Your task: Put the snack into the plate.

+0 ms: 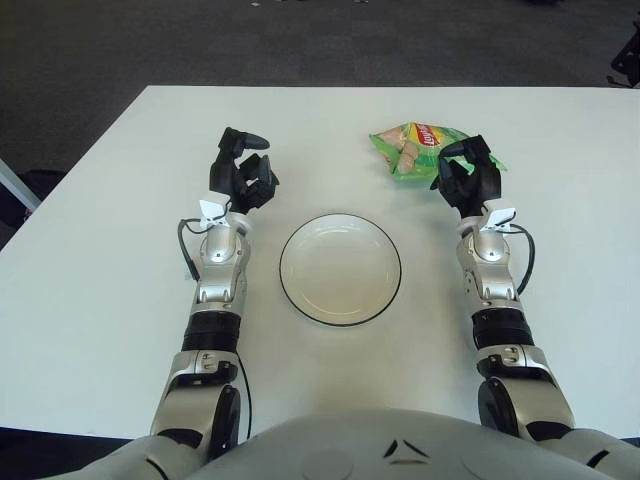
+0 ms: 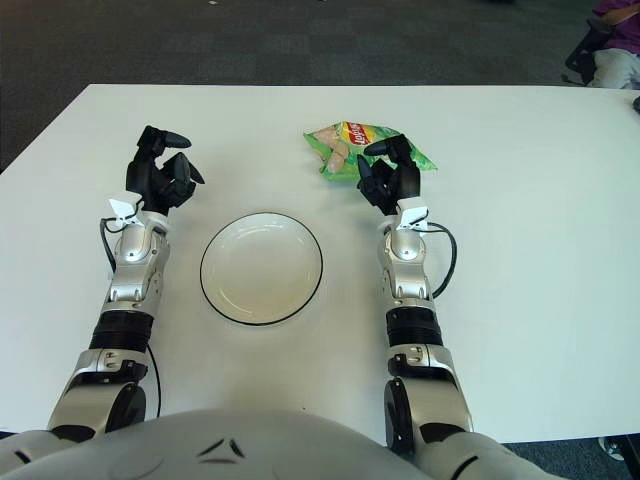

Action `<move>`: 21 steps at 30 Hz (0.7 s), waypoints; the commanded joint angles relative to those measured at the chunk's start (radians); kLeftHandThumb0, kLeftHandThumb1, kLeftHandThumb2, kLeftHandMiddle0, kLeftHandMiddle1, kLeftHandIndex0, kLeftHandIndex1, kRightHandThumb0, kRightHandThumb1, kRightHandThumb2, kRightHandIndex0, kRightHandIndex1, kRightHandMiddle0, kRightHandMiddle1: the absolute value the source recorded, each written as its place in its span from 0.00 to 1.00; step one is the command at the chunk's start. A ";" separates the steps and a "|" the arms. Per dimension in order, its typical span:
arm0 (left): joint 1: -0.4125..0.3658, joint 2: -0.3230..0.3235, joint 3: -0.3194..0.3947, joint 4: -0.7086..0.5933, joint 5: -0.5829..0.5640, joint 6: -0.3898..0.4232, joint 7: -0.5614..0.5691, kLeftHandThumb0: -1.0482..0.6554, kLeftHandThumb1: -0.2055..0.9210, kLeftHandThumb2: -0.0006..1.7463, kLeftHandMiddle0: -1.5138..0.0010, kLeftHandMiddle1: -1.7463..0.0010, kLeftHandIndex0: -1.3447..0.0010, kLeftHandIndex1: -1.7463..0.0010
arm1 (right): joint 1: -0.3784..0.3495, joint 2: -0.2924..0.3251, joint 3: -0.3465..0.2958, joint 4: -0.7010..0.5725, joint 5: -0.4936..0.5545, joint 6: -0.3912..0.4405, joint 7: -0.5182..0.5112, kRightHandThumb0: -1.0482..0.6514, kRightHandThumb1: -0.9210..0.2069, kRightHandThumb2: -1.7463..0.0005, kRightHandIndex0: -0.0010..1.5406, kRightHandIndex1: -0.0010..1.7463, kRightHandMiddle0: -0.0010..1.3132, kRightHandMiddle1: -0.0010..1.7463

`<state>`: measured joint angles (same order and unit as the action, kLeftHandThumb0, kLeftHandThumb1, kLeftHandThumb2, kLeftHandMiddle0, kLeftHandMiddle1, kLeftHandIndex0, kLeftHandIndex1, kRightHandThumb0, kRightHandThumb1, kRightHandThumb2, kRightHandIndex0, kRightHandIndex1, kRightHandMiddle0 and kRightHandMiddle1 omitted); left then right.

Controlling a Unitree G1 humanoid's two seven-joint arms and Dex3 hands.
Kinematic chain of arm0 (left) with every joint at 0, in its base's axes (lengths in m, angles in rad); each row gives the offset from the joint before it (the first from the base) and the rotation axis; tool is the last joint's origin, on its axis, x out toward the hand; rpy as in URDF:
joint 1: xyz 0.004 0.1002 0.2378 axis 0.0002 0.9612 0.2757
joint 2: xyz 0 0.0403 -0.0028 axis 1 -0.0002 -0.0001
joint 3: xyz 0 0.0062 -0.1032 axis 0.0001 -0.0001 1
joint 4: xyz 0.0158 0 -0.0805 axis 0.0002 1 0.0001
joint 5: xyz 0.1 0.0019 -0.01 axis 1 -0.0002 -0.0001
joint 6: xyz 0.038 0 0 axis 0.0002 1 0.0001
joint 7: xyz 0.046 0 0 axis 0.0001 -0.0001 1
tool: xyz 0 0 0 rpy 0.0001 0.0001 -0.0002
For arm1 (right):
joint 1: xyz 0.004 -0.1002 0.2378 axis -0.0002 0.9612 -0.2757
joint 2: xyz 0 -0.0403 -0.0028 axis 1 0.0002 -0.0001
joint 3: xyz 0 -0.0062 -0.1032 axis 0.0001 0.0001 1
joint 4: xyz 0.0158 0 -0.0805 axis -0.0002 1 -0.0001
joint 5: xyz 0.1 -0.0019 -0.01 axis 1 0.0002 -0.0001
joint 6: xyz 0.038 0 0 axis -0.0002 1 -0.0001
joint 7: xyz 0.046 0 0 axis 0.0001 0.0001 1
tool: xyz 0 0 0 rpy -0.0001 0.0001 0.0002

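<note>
A white table (image 1: 90, 290) fills most of the view, and dark grey carpet (image 1: 300, 40) is seen beyond its far edge. At the far right of the right eye view, part of a seated person in purple (image 2: 612, 40) is visible on the carpet.

On the left, the left hand (image 1: 243, 170) is held above the table to the left of the plate, with its forearm stretched forward from the robot's body. Its black fingers are loosely curled, one fingertip raised above the others, and nothing is held by them.

A white plate (image 1: 340, 269) with a thin dark rim lies in the middle of the table between the two forearms. Nothing is seen on it.

Beyond the plate and to its right, a green snack bag (image 1: 415, 145) lies flat on the table, well apart from the plate. A red and yellow logo is printed on it; it appears to read "Lay's", though the lettering is too small to be certain.

On the right, the right hand (image 1: 467, 175) is placed at the near right edge of the bag. Its fingers are curled downward over that edge, but the bag is not gripped.
</note>
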<state>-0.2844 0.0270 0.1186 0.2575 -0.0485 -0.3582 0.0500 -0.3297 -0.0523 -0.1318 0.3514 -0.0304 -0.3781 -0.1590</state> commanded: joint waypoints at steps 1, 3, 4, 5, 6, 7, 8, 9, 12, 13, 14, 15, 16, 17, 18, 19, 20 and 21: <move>0.008 0.000 -0.001 -0.012 0.010 0.012 0.010 0.39 0.81 0.46 0.39 0.00 0.75 0.00 | 0.009 -0.009 -0.004 -0.003 -0.053 -0.052 -0.052 0.41 0.00 0.78 0.53 1.00 0.27 0.91; 0.008 -0.001 -0.001 -0.013 0.012 0.015 0.012 0.39 0.81 0.46 0.39 0.00 0.75 0.00 | 0.009 -0.022 0.006 0.006 -0.118 -0.093 -0.100 0.41 0.00 0.78 0.52 1.00 0.27 0.91; 0.007 -0.001 -0.001 -0.014 0.013 0.016 0.013 0.39 0.81 0.46 0.38 0.00 0.75 0.00 | 0.010 -0.028 0.011 0.010 -0.148 -0.112 -0.121 0.41 0.00 0.79 0.51 1.00 0.27 0.91; 0.007 -0.002 -0.001 -0.014 0.015 0.018 0.014 0.39 0.81 0.46 0.38 0.00 0.75 0.00 | 0.012 -0.043 0.021 0.013 -0.196 -0.138 -0.149 0.41 0.00 0.79 0.49 0.99 0.28 0.90; 0.007 -0.002 -0.001 -0.015 0.016 0.020 0.014 0.39 0.81 0.46 0.38 0.00 0.75 0.00 | 0.013 -0.053 0.028 0.017 -0.231 -0.157 -0.171 0.41 0.00 0.80 0.48 0.97 0.29 0.90; 0.007 -0.003 -0.001 -0.015 0.018 0.022 0.015 0.39 0.81 0.46 0.38 0.00 0.75 0.00 | 0.014 -0.076 0.040 0.021 -0.287 -0.178 -0.202 0.41 0.00 0.80 0.47 0.95 0.30 0.89; 0.007 -0.003 0.000 -0.016 0.019 0.023 0.016 0.39 0.81 0.46 0.38 0.00 0.75 0.00 | 0.014 -0.091 0.048 0.026 -0.328 -0.194 -0.227 0.41 0.00 0.81 0.45 0.92 0.31 0.88; 0.005 -0.004 0.000 -0.013 0.022 0.024 0.017 0.39 0.81 0.46 0.38 0.00 0.75 0.00 | 0.011 -0.116 0.058 0.031 -0.381 -0.201 -0.257 0.41 0.00 0.82 0.44 0.90 0.31 0.87; 0.002 -0.007 -0.001 -0.009 0.030 0.027 0.023 0.39 0.81 0.46 0.38 0.00 0.75 0.00 | 0.006 -0.175 0.077 0.031 -0.498 -0.188 -0.322 0.41 0.00 0.83 0.42 0.86 0.33 0.85; 0.002 -0.008 -0.002 -0.008 0.032 0.028 0.024 0.39 0.81 0.46 0.38 0.00 0.75 0.00 | 0.006 -0.188 0.081 0.027 -0.523 -0.180 -0.336 0.41 0.00 0.83 0.41 0.85 0.33 0.86; 0.002 -0.008 -0.002 -0.007 0.034 0.028 0.026 0.39 0.81 0.46 0.38 0.00 0.75 0.00 | 0.005 -0.196 0.085 0.026 -0.539 -0.174 -0.348 0.41 0.00 0.83 0.40 0.84 0.32 0.86; 0.001 -0.009 -0.003 -0.005 0.036 0.029 0.029 0.39 0.81 0.46 0.38 0.00 0.75 0.00 | 0.004 -0.199 0.086 0.022 -0.545 -0.165 -0.352 0.41 0.00 0.83 0.39 0.84 0.32 0.86; 0.001 -0.010 -0.003 -0.004 0.038 0.029 0.030 0.39 0.81 0.46 0.38 0.00 0.75 0.00 | 0.003 -0.201 0.088 0.020 -0.547 -0.160 -0.356 0.41 0.00 0.82 0.39 0.84 0.32 0.86; 0.001 -0.010 -0.004 -0.004 0.040 0.030 0.033 0.39 0.81 0.46 0.38 0.00 0.75 0.00 | 0.000 -0.204 0.090 0.013 -0.550 -0.147 -0.357 0.41 0.00 0.82 0.38 0.83 0.32 0.86; 0.001 -0.011 -0.005 -0.004 0.041 0.031 0.035 0.39 0.81 0.46 0.38 0.00 0.75 0.00 | -0.001 -0.206 0.093 0.007 -0.552 -0.138 -0.358 0.41 0.00 0.82 0.37 0.83 0.32 0.86; 0.000 -0.011 -0.005 -0.001 0.043 0.031 0.037 0.39 0.81 0.46 0.38 0.00 0.75 0.00 | -0.005 -0.209 0.096 0.002 -0.561 -0.121 -0.360 0.41 0.00 0.82 0.37 0.83 0.32 0.86; 0.000 -0.012 -0.005 0.000 0.044 0.031 0.038 0.39 0.81 0.46 0.38 0.00 0.75 0.00 | -0.008 -0.212 0.099 -0.003 -0.567 -0.108 -0.361 0.41 0.00 0.83 0.35 0.82 0.32 0.86; 0.000 -0.012 -0.005 0.001 0.046 0.031 0.040 0.39 0.81 0.46 0.38 0.00 0.75 0.00 | -0.013 -0.220 0.106 -0.009 -0.583 -0.087 -0.361 0.41 0.00 0.83 0.34 0.82 0.33 0.86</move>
<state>-0.2837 0.0138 0.1158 0.2490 -0.0160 -0.3338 0.0770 -0.3250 -0.2617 -0.0434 0.3685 -0.5789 -0.5048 -0.5129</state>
